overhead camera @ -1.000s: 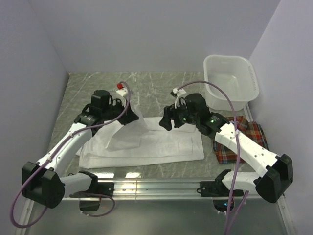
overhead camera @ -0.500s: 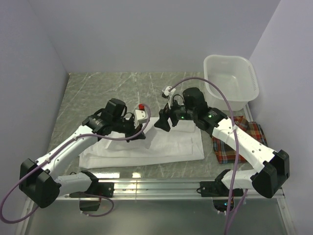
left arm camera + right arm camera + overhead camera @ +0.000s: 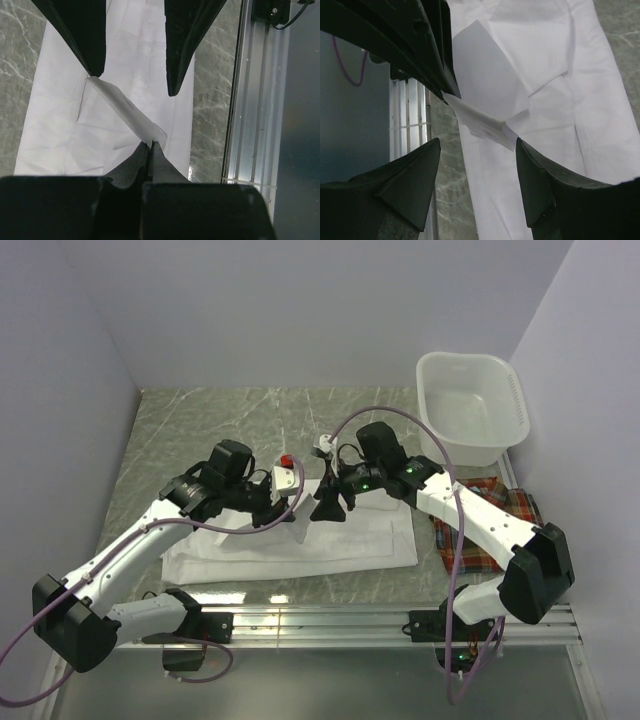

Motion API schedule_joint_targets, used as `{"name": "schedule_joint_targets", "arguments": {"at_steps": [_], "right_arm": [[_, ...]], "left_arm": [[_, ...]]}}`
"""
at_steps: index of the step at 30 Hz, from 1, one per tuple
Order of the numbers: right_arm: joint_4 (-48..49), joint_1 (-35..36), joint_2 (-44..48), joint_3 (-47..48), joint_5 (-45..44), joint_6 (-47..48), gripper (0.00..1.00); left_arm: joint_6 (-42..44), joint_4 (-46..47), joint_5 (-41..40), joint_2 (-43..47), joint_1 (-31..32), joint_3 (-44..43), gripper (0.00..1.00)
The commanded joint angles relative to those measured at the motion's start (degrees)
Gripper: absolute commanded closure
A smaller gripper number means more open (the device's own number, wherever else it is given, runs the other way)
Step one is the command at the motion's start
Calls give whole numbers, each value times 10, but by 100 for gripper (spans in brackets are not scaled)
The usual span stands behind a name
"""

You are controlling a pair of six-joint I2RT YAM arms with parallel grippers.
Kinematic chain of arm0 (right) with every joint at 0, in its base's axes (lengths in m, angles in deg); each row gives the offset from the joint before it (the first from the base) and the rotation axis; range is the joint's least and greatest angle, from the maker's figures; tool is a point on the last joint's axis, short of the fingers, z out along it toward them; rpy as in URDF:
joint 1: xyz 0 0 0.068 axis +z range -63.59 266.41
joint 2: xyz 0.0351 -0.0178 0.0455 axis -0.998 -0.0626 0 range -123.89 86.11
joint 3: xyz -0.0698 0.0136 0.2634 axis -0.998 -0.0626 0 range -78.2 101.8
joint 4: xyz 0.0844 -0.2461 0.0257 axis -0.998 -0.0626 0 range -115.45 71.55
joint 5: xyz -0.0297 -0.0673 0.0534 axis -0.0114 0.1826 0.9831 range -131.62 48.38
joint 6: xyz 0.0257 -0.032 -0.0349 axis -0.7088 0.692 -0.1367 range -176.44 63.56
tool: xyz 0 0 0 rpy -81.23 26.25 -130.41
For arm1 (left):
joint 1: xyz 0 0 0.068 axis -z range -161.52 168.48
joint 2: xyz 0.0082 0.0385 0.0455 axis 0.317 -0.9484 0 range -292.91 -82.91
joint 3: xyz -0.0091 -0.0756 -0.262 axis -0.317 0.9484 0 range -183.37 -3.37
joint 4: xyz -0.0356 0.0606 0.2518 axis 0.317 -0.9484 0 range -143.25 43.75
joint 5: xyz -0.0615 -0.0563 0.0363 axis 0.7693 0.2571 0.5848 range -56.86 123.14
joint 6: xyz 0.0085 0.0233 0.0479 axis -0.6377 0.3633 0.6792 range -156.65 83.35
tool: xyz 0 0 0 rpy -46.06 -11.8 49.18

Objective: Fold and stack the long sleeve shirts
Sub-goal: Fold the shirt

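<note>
The white long sleeve shirt [image 3: 345,538] lies spread flat on the marble table near the front. My left gripper [image 3: 291,512] is shut on a lifted flap of it; the left wrist view shows the pinch [image 3: 150,144], with the flap [image 3: 122,107] stretched up off the cloth. My right gripper [image 3: 328,508] faces it, open, its fingertips straddling the same flap [image 3: 485,117] without gripping it [image 3: 477,142]. The plaid long sleeve shirt [image 3: 522,508] lies crumpled at the right, partly under the right arm.
A white plastic basin [image 3: 470,360] stands at the back right corner. An aluminium rail [image 3: 330,618] runs along the table's near edge. Walls close in on the left, back and right.
My left gripper has carried the white flap toward the front and toward the middle of the shirt. My right gripper has swung left to meet it, its jaws narrowing a little.
</note>
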Motion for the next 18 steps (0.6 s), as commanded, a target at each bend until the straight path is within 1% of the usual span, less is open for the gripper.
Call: {"name": "schedule_joint_targets", "arguments": {"at_steps": [1, 7, 13, 18], "right_arm": [[29, 5, 7, -4, 38, 10, 31], [28, 7, -9, 12, 41, 20, 31], [28, 10, -29, 18, 41, 31, 31], [30, 11, -41, 31, 63, 35, 31]], "left_arm": [[23, -11, 27, 9, 3, -29, 99], [31, -22, 32, 14, 3, -29, 100], [45, -43, 57, 8, 4, -42, 99], [59, -59, 67, 1, 5, -44, 100]]}}
